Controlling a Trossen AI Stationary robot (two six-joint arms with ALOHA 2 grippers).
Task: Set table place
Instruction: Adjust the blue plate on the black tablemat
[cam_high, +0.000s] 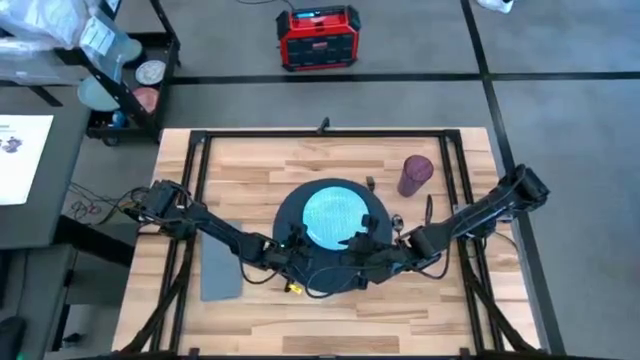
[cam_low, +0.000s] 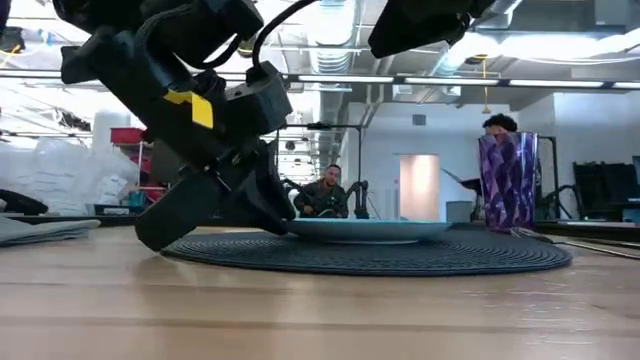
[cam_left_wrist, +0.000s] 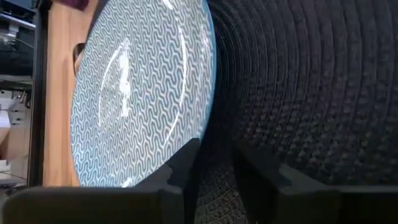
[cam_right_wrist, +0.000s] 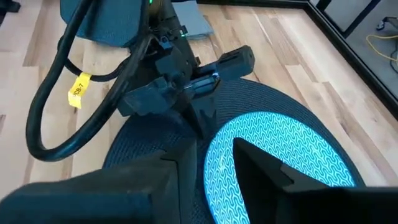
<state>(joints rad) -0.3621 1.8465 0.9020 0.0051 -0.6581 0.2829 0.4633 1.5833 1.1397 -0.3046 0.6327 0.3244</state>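
Observation:
A teal plate (cam_high: 333, 213) lies in the middle of a dark round mat (cam_high: 285, 210) on the wooden table (cam_high: 250, 160). My left gripper (cam_high: 300, 240) is open and low at the plate's left rim (cam_left_wrist: 202, 134). One finger is by the rim and the other is out over the mat (cam_low: 400, 258). My right gripper (cam_high: 358, 240) is open and hangs above the plate's near right part (cam_right_wrist: 273, 155), holding nothing. A purple cup (cam_high: 415, 173) stands upright to the far right of the mat. A grey napkin (cam_high: 221, 272) lies flat to the mat's left. My left gripper comes down slanting from the table's left, with its fingers spread. Both fingertips (cam_low: 160, 235) look set down on the mat's left part (cam_low: 220, 250). One finger (cam_left_wrist: 183, 163) reaches the plate's rim. Whether it touches the plate I cannot tell.
Metal cutlery (cam_low: 570, 241) lies on the table right of the mat, near the cup (cam_low: 508, 180). The two arms cross the mat's near half. A person sits in the room behind the table (cam_low: 325, 195). Bare wood lies along the near edge.

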